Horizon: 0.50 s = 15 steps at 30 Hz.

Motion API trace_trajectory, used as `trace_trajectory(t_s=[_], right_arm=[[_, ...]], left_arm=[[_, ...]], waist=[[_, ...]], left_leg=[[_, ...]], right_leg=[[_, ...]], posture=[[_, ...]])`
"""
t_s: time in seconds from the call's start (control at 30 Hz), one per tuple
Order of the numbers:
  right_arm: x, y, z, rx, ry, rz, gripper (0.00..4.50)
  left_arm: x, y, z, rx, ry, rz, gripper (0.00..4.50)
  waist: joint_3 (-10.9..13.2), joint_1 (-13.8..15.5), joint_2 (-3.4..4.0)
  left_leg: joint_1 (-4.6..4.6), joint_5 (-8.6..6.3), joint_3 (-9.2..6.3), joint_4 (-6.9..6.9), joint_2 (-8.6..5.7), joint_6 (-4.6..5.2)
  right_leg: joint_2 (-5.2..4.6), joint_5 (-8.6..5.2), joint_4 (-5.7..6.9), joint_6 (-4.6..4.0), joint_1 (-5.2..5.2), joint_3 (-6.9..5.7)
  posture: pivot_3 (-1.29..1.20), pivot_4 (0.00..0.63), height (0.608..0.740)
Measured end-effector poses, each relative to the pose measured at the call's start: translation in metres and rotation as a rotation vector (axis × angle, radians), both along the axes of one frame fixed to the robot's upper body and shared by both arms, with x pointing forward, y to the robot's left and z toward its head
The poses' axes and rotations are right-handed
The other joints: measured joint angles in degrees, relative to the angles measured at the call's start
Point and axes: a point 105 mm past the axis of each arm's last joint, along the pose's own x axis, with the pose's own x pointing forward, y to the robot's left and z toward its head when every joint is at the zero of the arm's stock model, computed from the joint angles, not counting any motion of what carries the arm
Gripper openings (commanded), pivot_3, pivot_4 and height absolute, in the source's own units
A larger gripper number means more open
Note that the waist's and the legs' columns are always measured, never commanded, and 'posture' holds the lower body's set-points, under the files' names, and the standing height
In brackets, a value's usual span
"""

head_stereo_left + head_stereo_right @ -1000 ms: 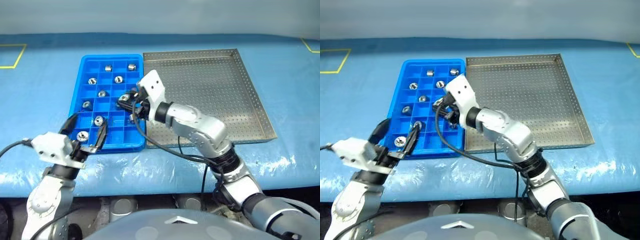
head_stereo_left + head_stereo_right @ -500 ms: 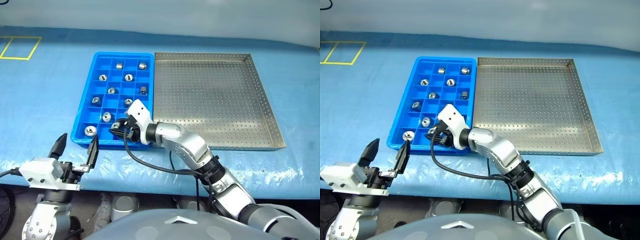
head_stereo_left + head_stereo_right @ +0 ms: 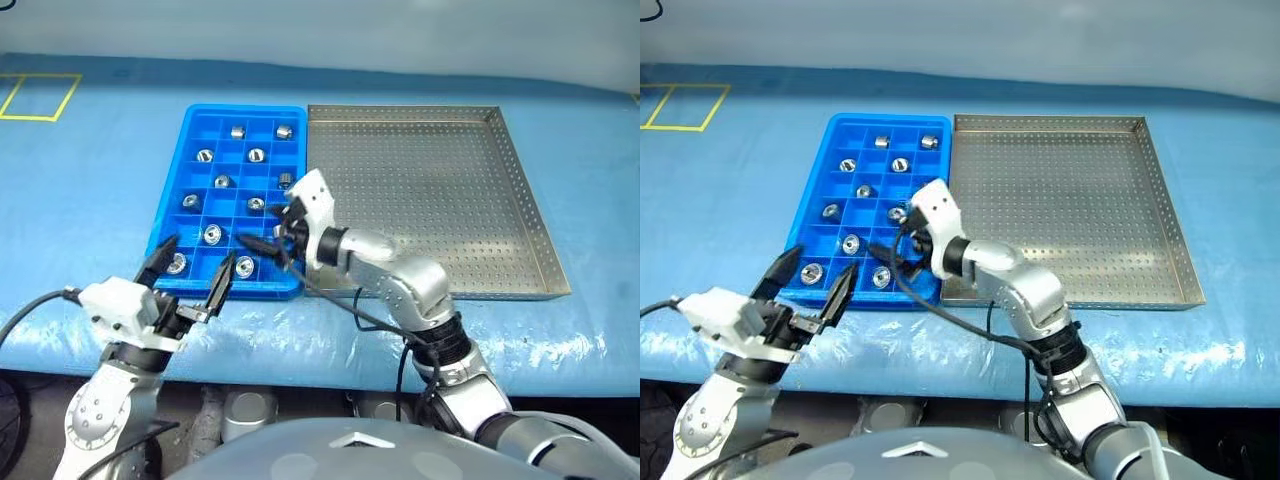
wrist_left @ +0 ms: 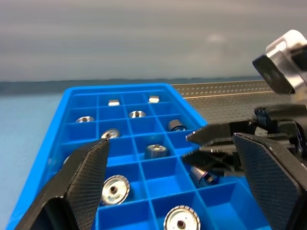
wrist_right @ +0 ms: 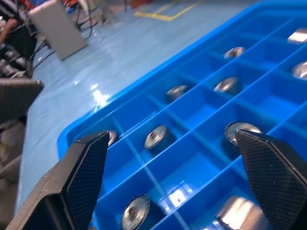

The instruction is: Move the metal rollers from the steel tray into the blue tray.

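The right hand point(image 3: 262, 243) hangs empty over the blue tray point(image 3: 168, 207), fingers spread wide; the left hand point(image 3: 190, 272) gapes at its near edge; metal rollers point(image 3: 213, 234) sit in compartments; the steel tray point(image 3: 520, 180) lies alongside.

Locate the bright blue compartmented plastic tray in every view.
Left eye view: blue tray left of centre, against the perforated steel tray.
Right eye view: same place.
Left wrist view: foreground.
Right wrist view: close beneath.
Shared landmark: right gripper over its near end.
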Motion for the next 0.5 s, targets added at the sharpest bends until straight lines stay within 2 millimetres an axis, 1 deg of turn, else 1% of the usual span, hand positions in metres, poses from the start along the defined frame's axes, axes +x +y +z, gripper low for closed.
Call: trace_trajectory(t_s=[0.03, 0.1, 0.17, 0.2, 0.33, 0.37, 0.4, 0.5], right_arm=[[0.004, -0.009, 0.004, -0.013, -0.021, -0.031, 4.29], [0.014, -0.035, 0.004, -0.080, -0.051, -0.123, 3.86], [0.022, -0.058, 0.004, -0.117, -0.056, -0.203, 3.13], [0.023, -0.068, 0.005, -0.130, -0.062, -0.231, 2.87], [0.025, -0.100, 0.001, -0.158, -0.054, -0.348, 1.50], [0.025, -0.108, -0.001, -0.173, -0.053, -0.379, 1.26], [0.026, -0.116, -0.004, -0.182, -0.047, -0.411, 0.91], [0.023, -0.136, -0.010, -0.194, -0.032, -0.506, 0.91]], left_arm=[[0.003, -0.003, 0.002, 0.002, -0.008, -0.018, 4.50], [0.011, -0.009, 0.003, 0.006, -0.020, -0.068, 4.50], [0.018, -0.014, 0.002, 0.010, -0.015, -0.100, 4.50], [0.021, -0.017, 0.002, 0.011, -0.017, -0.121, 4.50], [0.035, -0.026, 0.003, 0.017, -0.031, -0.180, 4.50], [0.038, -0.027, 0.002, 0.017, -0.030, -0.186, 4.50], [0.041, -0.026, 0.000, 0.019, -0.026, -0.183, 4.50], [0.052, -0.024, -0.001, 0.034, -0.029, -0.165, 4.50]], waist=[[-0.01, -0.41, 0.01], [-0.03, -0.77, 0.04], [-0.02, -1.59, 0.04], [-0.03, -2.18, 0.05], [-0.03, -4.31, 0.05], [-0.03, -4.69, 0.06], [-0.03, -5.17, 0.05], [-0.03, -6.15, 0.05]], left_leg=[[0.00, 0.00, 0.01, 0.00, 0.00, 0.00], [-0.02, 0.00, 0.00, 0.00, -0.03, 0.00], [-0.02, 0.00, 0.00, -0.02, -0.02, 0.00], [-0.02, 0.00, -0.01, -0.04, -0.02, 0.00], [0.00, -0.01, 0.00, -0.05, -0.02, 0.02], [-0.01, -0.01, 0.01, -0.04, -0.02, 0.02], [-0.01, -0.01, 0.00, -0.02, -0.02, 0.02], [0.00, -0.01, -0.01, 0.03, -0.03, 0.02]], right_leg=[[-0.01, 0.02, 0.00, -0.03, -0.01, 0.01], [-0.02, 0.12, 0.00, -0.20, 0.00, -0.01], [-0.02, 0.14, 0.01, -0.24, -0.01, 0.00], [-0.01, 0.14, 0.02, -0.24, -0.01, 0.00], [-0.01, 0.15, 0.04, -0.24, -0.01, 0.03], [-0.01, 0.15, 0.05, -0.24, 0.00, 0.04], [-0.01, 0.15, 0.06, -0.24, -0.01, 0.04], [0.00, 0.15, 0.11, -0.23, 0.00, 0.05]], posture=[[0.09, 0.150, 0.740], [0.06, 0.150, 0.740], [0.03, 0.150, 0.740], [0.02, 0.150, 0.740], [-0.03, 0.150, 0.740], [-0.04, 0.150, 0.740], [-0.05, 0.150, 0.740], [-0.07, 0.150, 0.740]])
